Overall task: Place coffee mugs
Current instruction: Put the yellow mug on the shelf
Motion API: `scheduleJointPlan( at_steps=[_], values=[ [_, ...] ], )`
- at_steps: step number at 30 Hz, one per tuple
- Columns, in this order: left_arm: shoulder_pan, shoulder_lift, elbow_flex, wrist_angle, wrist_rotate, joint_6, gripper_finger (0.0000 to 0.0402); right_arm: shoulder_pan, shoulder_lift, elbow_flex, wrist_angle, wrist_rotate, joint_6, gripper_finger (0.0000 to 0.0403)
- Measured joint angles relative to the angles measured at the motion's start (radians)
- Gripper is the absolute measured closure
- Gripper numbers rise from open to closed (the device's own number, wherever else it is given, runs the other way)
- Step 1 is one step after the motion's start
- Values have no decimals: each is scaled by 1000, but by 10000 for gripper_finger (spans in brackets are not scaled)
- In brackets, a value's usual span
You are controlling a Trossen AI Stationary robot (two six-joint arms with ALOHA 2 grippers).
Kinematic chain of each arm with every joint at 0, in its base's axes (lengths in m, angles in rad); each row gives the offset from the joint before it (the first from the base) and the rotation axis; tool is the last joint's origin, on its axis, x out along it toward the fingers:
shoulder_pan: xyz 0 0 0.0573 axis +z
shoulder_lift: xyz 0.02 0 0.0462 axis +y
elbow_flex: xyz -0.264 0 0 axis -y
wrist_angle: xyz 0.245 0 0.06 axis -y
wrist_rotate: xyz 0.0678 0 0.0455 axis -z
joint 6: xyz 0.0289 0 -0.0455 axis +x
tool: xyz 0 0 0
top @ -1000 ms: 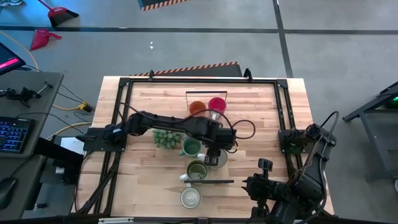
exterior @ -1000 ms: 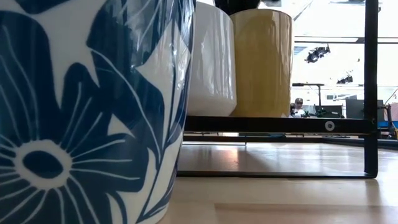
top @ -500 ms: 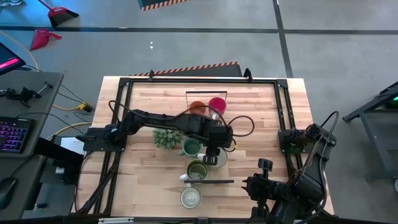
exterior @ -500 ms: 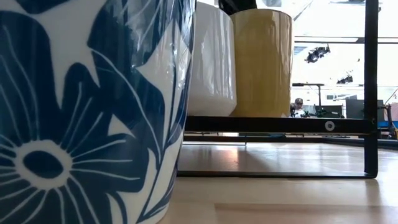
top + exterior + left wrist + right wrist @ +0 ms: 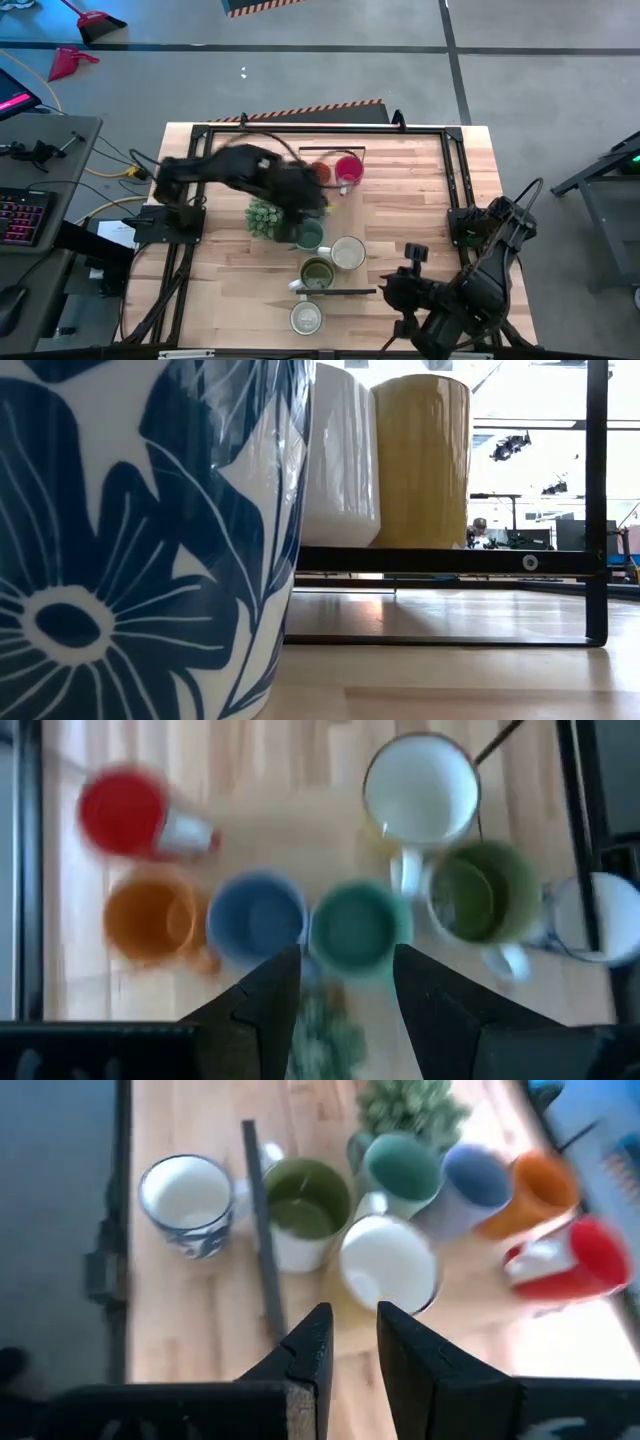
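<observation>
Hovering jaws empty, teal mug (image 5: 358,927) below

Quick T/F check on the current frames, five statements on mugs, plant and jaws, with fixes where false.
1. The left gripper is empty, jaws apart. True.
2. The red mug stands upright. True: it stands beside the orange mug.
3. The teal mug sits between the blue mug and the olive mug. True.
4. The potted plant is at the table's right edge. False: it is near the middle, by the teal mug.
5. The right gripper holds the white mug. False: nothing is between its jaws; the mug stands on the table.
</observation>
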Motion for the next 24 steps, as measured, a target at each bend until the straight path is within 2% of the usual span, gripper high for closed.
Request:
scheduleJointPlan(
  at_steps=[4,6,9,12,18,21,24],
  values=[
    [-21,-129,-62,8,19,-64,249,-6,-8,0,-1,70,-52,343],
    [-45,-205,-124,14,-12,-79,249,-15,-17,0,1,94,-56,343],
    [-88,-323,-282,35,-56,-129,249,-41,-21,-8,3,114,-56,343],
    [-149,-459,-496,45,-128,-215,249,-71,-22,-55,0,112,-52,343],
    [-289,-742,-952,356,-164,-435,254,-141,-88,-255,0,121,40,343],
    [-342,-846,-1115,524,-217,-516,260,-189,-156,-371,27,156,108,343],
    [-372,-889,-1233,634,-261,-517,263,-248,-233,-504,132,151,119,343]
  ],
)
